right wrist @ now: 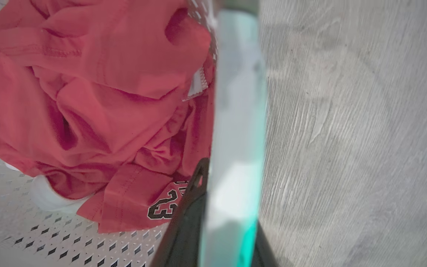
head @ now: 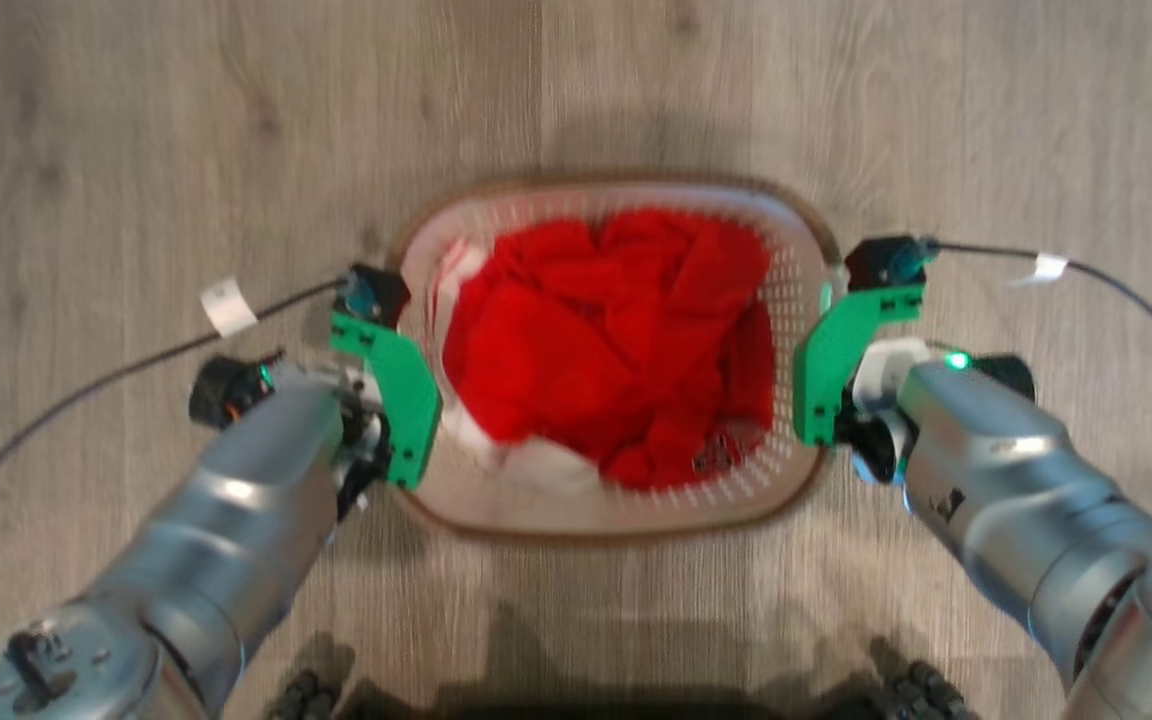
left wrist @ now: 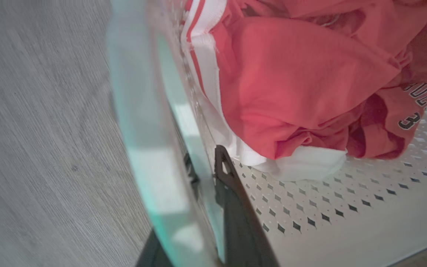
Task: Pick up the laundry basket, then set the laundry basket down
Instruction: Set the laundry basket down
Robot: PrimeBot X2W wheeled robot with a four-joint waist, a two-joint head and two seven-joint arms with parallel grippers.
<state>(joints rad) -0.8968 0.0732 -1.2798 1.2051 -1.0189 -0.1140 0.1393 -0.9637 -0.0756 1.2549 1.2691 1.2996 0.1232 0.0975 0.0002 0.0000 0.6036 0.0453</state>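
Note:
The laundry basket [head: 796, 262], white with perforated walls and a brown rim, is held between my two arms. It holds crumpled red clothing [head: 616, 340] with white parts. My left gripper [head: 414, 405] is at the basket's left side, under its green mount. In the left wrist view the left gripper [left wrist: 204, 163] straddles the pale side handle [left wrist: 150, 148], one finger [left wrist: 232, 207] inside the wall. My right gripper [head: 813, 385] is at the right side; the right gripper [right wrist: 228, 193] clamps the other handle [right wrist: 235, 111] the same way. Whether the basket is off the floor I cannot tell.
Grey wood-plank floor [head: 136, 120] lies all around the basket. Black cables with white tags [head: 228, 306] [head: 1048, 266] trail out from both wrists. My base's dark wheels [head: 306, 695] show at the bottom edge, close to the basket's near rim.

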